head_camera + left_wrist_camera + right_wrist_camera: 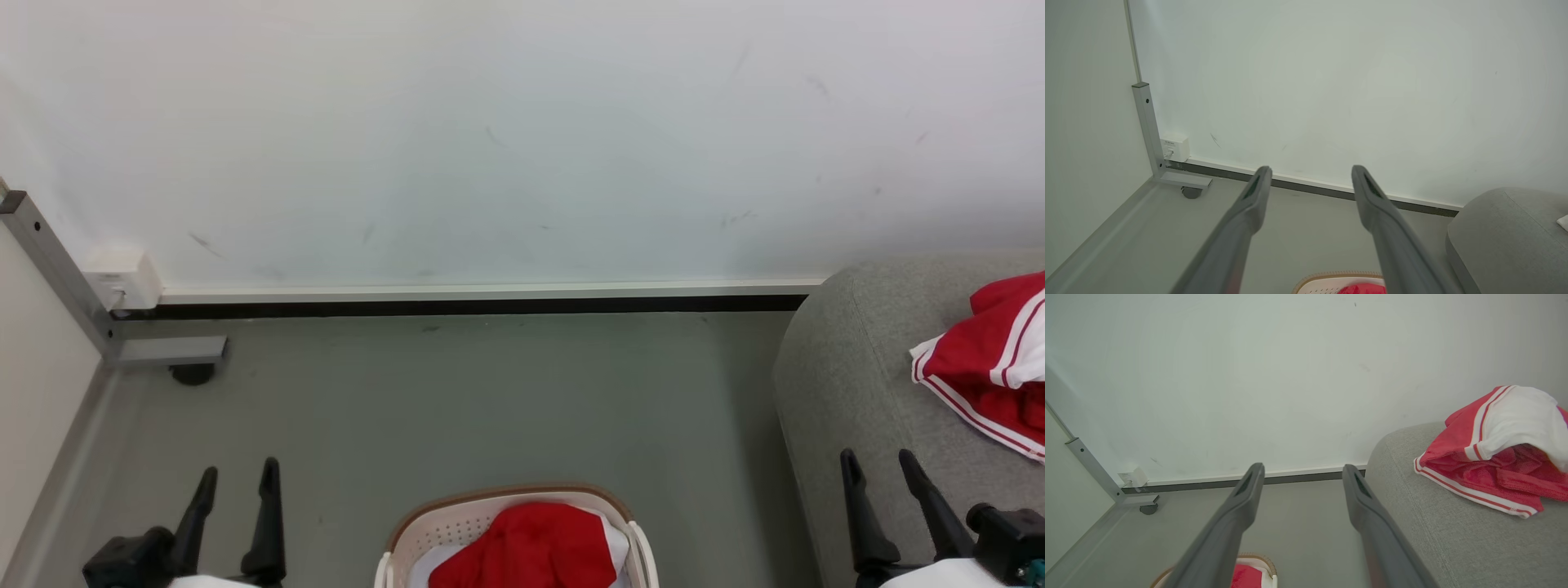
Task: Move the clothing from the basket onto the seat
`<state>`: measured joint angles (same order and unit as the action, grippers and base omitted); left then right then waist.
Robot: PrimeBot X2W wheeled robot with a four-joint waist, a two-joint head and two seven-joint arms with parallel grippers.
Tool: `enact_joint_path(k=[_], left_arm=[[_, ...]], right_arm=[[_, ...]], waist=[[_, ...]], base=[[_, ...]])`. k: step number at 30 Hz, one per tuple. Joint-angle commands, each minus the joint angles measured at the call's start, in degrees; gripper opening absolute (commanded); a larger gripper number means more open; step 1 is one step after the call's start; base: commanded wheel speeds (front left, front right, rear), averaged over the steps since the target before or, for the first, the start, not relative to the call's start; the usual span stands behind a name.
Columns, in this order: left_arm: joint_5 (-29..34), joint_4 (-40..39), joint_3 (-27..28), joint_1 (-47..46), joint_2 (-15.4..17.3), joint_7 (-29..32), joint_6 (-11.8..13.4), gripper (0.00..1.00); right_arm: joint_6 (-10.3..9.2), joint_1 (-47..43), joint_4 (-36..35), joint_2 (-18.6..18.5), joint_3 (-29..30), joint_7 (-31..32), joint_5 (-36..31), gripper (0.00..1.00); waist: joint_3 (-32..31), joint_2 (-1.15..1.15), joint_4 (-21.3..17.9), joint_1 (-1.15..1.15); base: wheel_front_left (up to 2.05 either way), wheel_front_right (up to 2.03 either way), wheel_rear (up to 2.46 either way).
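Note:
The cream-white basket (441, 531) with a brown rim stands on the floor at the bottom centre, holding a red garment (531, 547) over a white one. Another red and white garment (992, 367) lies crumpled on the grey sofa (841, 384) at the right, also seen in the right wrist view as the garment (1498, 457) on the sofa (1445, 535). My left gripper (238, 482) hangs open to the left of the basket, empty. My right gripper (880, 461) is open over the sofa arm, empty, short of the garment. The basket rim (1331, 277) shows low in the left wrist view.
A white wall with a dark baseboard (473, 307) runs across the back. A grey metal post with a foot and castor (167, 351) stands at the left by a white wall socket (122, 278). Grey floor (490, 408) lies between basket and wall.

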<state>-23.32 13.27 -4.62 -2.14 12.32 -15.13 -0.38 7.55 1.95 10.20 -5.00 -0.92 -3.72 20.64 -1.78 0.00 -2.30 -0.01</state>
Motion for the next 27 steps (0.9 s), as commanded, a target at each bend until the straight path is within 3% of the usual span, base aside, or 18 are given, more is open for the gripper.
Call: enact_joint_path(k=[1, 11, 27], left_arm=[[0.8, 0.3, 0.6, 0.6, -0.2, 0.0, -0.4, 1.00], [6.0, 2.2, 4.7, 1.1, -4.4, 0.0, -4.5, 1.00], [9.6, 3.3, 7.5, 0.0, -7.1, 0.0, -6.5, 1.00]], right_arm=[[-0.13, -0.7, 0.3, 0.2, -0.3, -0.7, -0.3, 1.00], [-0.13, -0.2, 4.6, 1.4, -2.3, -5.0, -1.8, 1.00], [-0.13, 2.1, 7.5, 1.9, -2.4, -6.2, -1.6, 1.00]], waist=[[0.0, 0.00, -0.1, 0.01], [-0.3, 0.00, -0.4, 0.01], [-0.8, 0.00, -0.6, 0.01]], base=[[0.00, 0.00, 0.00], [0.00, 0.00, 0.00], [0.00, 0.00, 0.00]])
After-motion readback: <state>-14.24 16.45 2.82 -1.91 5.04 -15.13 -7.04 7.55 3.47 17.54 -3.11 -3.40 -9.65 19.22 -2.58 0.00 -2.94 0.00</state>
